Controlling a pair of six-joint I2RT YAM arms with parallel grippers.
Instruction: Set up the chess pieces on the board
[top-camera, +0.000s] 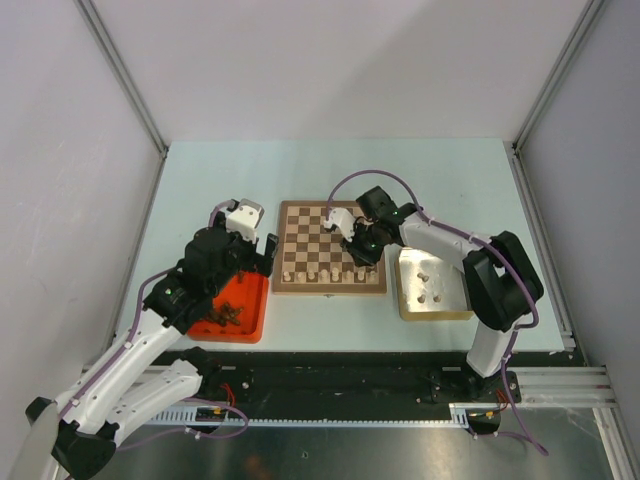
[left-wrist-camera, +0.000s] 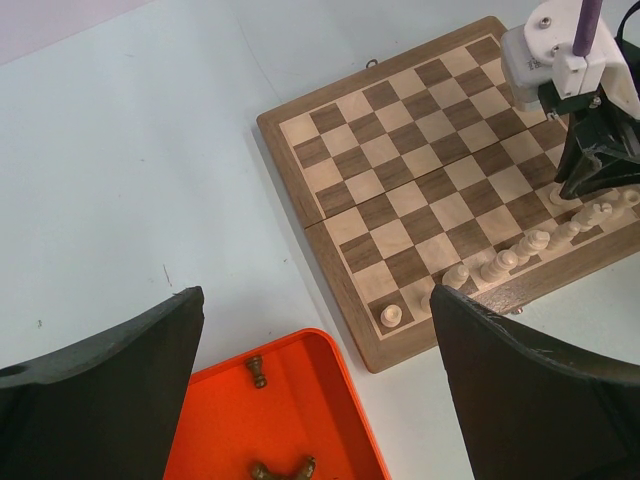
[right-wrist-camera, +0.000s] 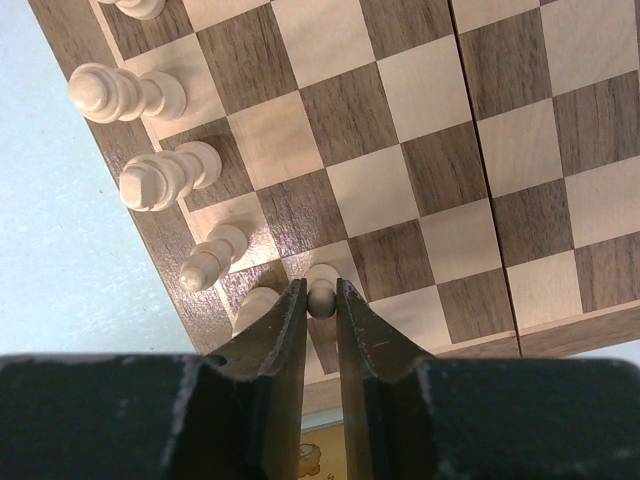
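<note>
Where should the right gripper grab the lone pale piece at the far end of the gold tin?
Take the piece around its body, coming straight down from above. It seems to lie on its side on the floor of the tin, apart from the other two and from the walls, so there is room for the jaws on either side. Its exact shape is too small to tell.

Bright, even light prob. from overhead, soft short shadows, faint sheen on board (right-wrist-camera: 380, 190), wrist-cam foregrounds blurred.
</note>
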